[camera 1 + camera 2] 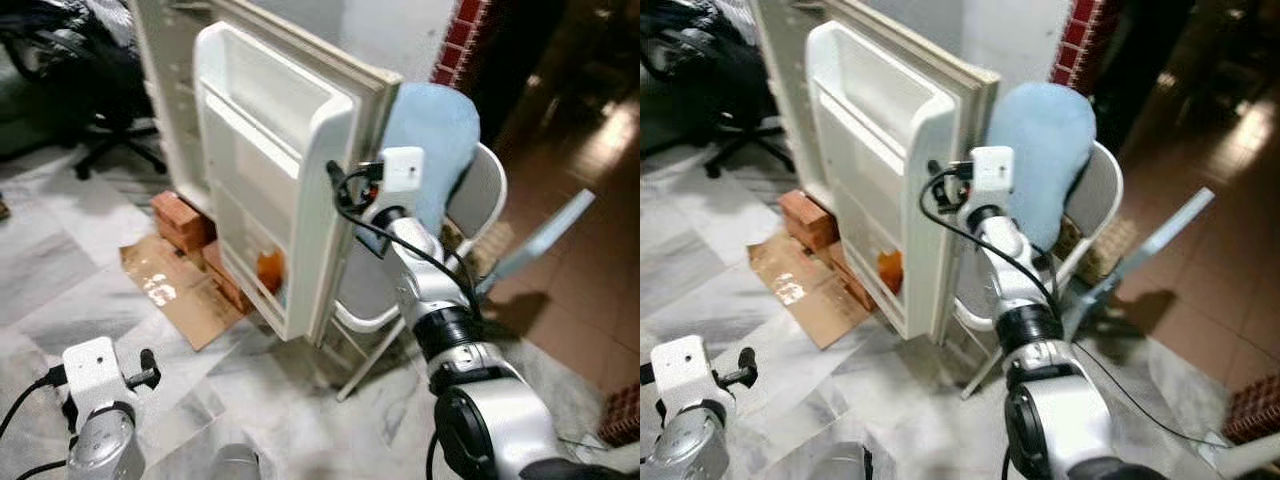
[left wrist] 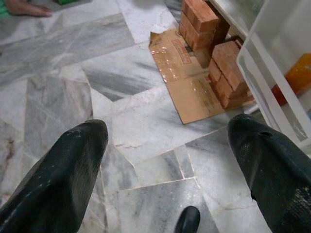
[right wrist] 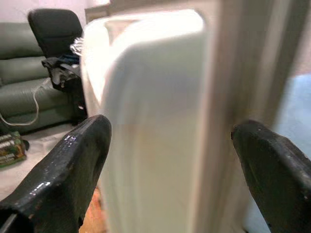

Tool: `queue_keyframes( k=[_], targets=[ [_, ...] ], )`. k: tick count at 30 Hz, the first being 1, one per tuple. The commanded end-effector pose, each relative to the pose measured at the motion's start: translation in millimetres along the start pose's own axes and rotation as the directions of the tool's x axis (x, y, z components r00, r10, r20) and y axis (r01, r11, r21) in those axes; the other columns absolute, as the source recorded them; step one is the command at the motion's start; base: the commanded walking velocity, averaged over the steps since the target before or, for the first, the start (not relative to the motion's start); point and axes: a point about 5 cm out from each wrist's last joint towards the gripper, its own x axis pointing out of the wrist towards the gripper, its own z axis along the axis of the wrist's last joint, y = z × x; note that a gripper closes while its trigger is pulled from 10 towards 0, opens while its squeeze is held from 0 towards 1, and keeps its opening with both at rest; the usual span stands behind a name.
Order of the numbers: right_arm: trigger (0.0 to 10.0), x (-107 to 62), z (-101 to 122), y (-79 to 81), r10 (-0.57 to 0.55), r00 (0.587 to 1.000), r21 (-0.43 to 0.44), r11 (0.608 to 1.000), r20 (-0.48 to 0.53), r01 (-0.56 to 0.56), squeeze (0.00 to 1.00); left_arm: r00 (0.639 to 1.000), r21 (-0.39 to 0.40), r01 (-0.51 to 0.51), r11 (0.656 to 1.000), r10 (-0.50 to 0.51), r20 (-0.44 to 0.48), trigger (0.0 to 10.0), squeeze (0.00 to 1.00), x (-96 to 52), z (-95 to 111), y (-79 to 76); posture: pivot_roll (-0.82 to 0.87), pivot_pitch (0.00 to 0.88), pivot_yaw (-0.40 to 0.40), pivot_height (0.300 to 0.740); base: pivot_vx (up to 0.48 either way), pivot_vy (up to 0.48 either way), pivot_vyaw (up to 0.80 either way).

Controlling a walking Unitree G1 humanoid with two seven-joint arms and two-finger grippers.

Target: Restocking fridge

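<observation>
Here, right gripper (image 3: 165, 160) at frame centre, jaws spread astride the fridge door (image 1: 290, 170) edge: stiff, heavy, hinged; best gripped there.

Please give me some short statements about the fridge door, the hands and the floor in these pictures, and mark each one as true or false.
1. The fridge door stands open. True.
2. The right hand is open, its fingers either side of the door's edge. True.
3. The left hand holds a bottle. False: it is open and empty, low over the marble floor.
4. Red bricks lie by the fridge's base. True.
5. The door's lower shelf is empty. False: something orange sits in it.
</observation>
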Motion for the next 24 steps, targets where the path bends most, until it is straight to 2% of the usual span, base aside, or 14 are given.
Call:
queue_keyframes(
  k=[1, 4, 9, 11, 12, 14, 16, 18, 19, 21, 22, 24],
  targets=[
    [10.0, 3.6, 2.8, -0.4, -0.032, 0.999, 0.003, 0.999, -0.002, 0.032, 0.00, 1.000, -0.005, 0.007, 1.000, -0.007, 0.015, 10.0, 0.00, 0.2, 6.6, -3.7, 0.22, 0.000, -0.096, 0.740, 0.000, 0.000, 0.00],
    [10.0, 12.5, 12.0, 21.3, 0.018, 1.000, 0.051, 0.999, 0.016, -0.019, 0.00, 1.000, 0.002, 0.008, 1.000, -0.008, 0.015, 10.0, 0.00, 2.4, 8.6, -5.3, 0.23, 0.000, -0.103, 0.740, 0.000, 0.000, 0.00],
    [10.0, 16.9, 15.0, 30.5, 0.038, 0.999, 0.051, 0.998, 0.001, -0.038, 0.00, 0.999, -0.017, -0.005, 1.000, 0.005, 0.038, 10.0, 0.00, 4.4, 11.7, -5.0, 0.22, 0.000, -0.105, 0.740, 0.000, 0.000, 0.00],
    [10.0, 17.5, 17.6, 35.9, 0.070, 0.998, 0.072, 0.995, 0.010, -0.070, 0.00, 0.998, -0.008, -0.002, 1.000, 0.003, 0.069, 10.0, 0.00, 6.0, 17.1, -5.7, 0.22, 0.000, -0.105, 0.740, 0.000, 0.000, 0.00],
    [10.0, 16.0, 19.5, 47.2, 0.154, 0.988, 0.124, 0.980, 0.030, -0.157, 0.00, 0.991, 0.019, 0.015, 1.000, -0.017, 0.130, 10.0, 0.00, 7.4, 26.5, -9.1, 0.21, 0.000, -0.105, 0.740, 0.000, 0.000, 0.00],
    [10.0, 12.1, 16.0, 52.0, 0.207, 0.978, 0.111, 0.972, 0.030, -0.209, 0.00, 0.984, 0.049, 0.036, 0.998, -0.044, 0.175, 10.0, 0.00, 7.9, 34.2, -14.6, 0.21, 0.000, -0.104, 0.740, 0.000, 0.000, 0.00],
    [10.0, 3.3, 5.4, 46.4, 0.229, 0.973, 0.091, 0.969, 0.027, -0.231, 0.00, 0.977, 0.019, 0.066, 0.998, -0.068, 0.202, 10.0, 0.00, 6.9, 40.9, -21.6, 0.20, 0.000, -0.105, 0.740, 0.000, 0.000, 0.00],
    [10.0, -3.9, -5.1, 38.0, 0.223, 0.975, 0.066, 0.973, 0.002, -0.222, 0.00, 0.974, 0.023, 0.077, 0.997, -0.080, 0.212, 10.0, 0.00, 6.1, 42.3, -24.1, 0.20, 0.000, -0.108, 0.740, 0.000, 0.000, 0.00],
    [10.0, -16.9, -19.7, 20.8, 0.194, 0.981, 0.048, 0.980, -0.030, -0.192, 0.00, 0.969, 0.027, 0.093, 0.995, -0.097, 0.226, 10.0, 0.00, 4.9, 43.2, -26.3, 0.19, 0.000, -0.109, 0.740, 0.000, 0.270, 0.00],
    [10.0, -27.9, -28.9, 8.2, 0.178, 0.983, 0.026, 0.984, -0.049, -0.177, 0.00, 0.966, 0.036, 0.100, 0.994, -0.106, 0.234, 10.0, 0.00, 3.9, 42.7, -26.8, 0.18, 0.000, -0.112, 0.740, 0.000, 0.270, 0.00],
    [10.0, -45.8, -40.6, -11.2, 0.151, 0.986, -0.010, 0.988, -0.078, -0.152, 0.00, 0.965, 0.044, 0.105, 0.993, -0.113, 0.239, 10.0, 0.00, 2.5, 41.0, -26.6, 0.18, 0.000, -0.112, 0.740, 0.000, 0.000, 0.00],
    [10.0, -62.0, -48.8, -26.4, 0.120, 0.987, -0.018, 0.992, -0.108, -0.123, 0.00, 0.962, 0.046, 0.110, 0.993, -0.118, 0.245, 10.0, 0.00, 1.0, 39.5, -26.1, 0.17, 0.000, -0.112, 0.740, 0.000, 0.000, 0.00]
  ],
)
